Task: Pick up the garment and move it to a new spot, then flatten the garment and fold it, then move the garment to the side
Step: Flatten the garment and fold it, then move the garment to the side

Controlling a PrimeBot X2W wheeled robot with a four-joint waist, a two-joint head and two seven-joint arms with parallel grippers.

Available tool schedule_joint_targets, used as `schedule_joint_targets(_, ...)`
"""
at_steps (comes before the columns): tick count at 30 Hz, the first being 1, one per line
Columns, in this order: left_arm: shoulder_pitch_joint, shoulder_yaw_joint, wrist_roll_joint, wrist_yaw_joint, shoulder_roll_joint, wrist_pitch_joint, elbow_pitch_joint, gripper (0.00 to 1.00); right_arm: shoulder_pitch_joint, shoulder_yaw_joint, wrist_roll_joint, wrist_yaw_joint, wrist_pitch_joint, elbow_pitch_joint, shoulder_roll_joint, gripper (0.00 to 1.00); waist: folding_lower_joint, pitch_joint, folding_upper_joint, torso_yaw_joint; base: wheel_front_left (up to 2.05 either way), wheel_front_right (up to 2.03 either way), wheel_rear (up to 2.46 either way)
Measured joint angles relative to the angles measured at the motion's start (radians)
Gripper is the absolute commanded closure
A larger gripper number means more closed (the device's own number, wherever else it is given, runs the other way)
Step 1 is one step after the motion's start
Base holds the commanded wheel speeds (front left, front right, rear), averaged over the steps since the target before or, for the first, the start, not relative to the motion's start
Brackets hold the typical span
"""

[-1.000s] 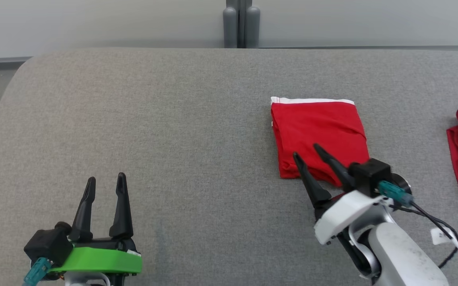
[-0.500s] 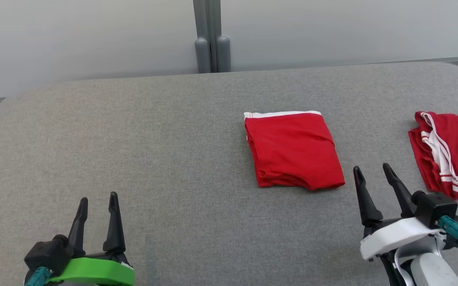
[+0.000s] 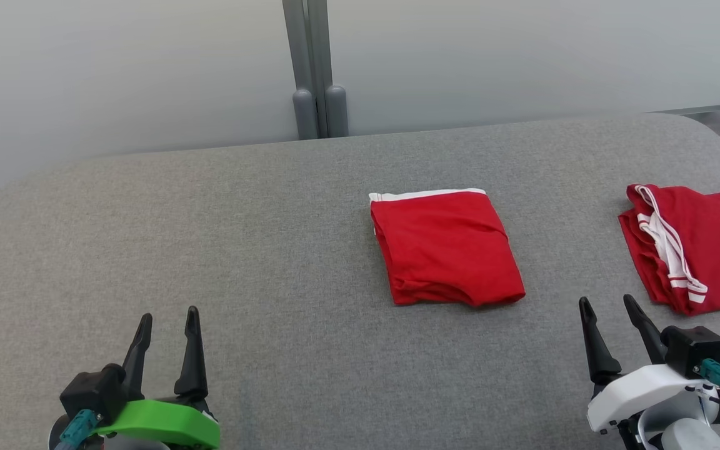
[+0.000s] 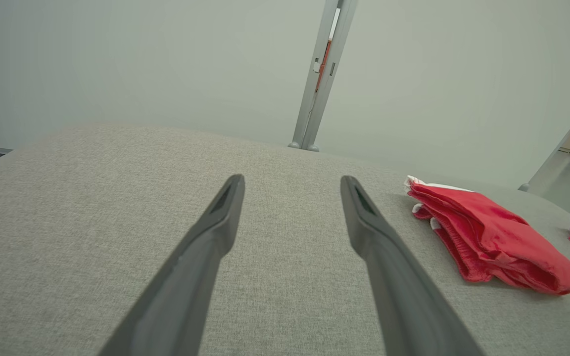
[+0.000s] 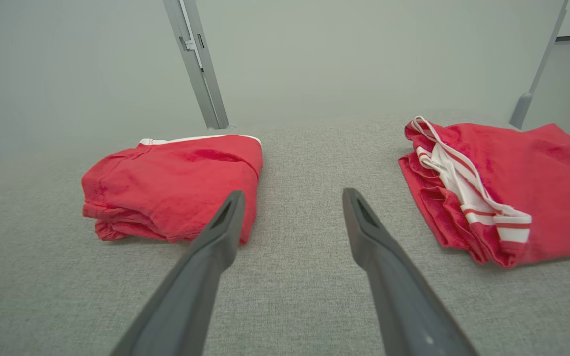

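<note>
grey fabric surface | folded garment centre | second garment cut off right

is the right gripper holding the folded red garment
No, the right gripper stands open and empty, and the folded red garment lies apart from it on the grey surface.

Bright, soft, even light falls from above. The grey fabric-covered worktop looks matt and evenly lit; the folded red cloth garment casts only a thin shadow along its near edge. The head view is sharp. Both wrist views bow at the edges, tilting the grey upright post.
</note>
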Motion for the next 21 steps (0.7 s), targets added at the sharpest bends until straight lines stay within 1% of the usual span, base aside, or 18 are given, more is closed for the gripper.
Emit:
schedule_joint_targets(5, 0.002, 0.011, -0.002, 0.000, 0.000, 0.000, 0.002, 0.00, -0.001, 0.005, 0.000, 0.000, -0.002, 0.018, 0.004, 0.00, 0.0000, -0.001, 0.0000, 0.003, 0.00, 0.00, 0.00)
schedule_joint_targets(12, 0.008, 0.022, -0.003, 0.001, 0.000, 0.000, 0.000, 0.00, -0.006, 0.005, -0.020, 0.000, -0.005, -0.010, 0.020, 0.00, 0.0000, 0.002, 0.0000, 0.007, 0.00, 0.00, 0.00)
schedule_joint_targets(21, 0.009, 0.017, -0.001, 0.001, 0.000, 0.000, 0.000, 0.00, -0.005, -0.011, -0.029, 0.000, -0.005, -0.006, 0.028, 0.00, 0.0000, 0.000, 0.0000, 0.013, 0.00, 0.00, 0.00)
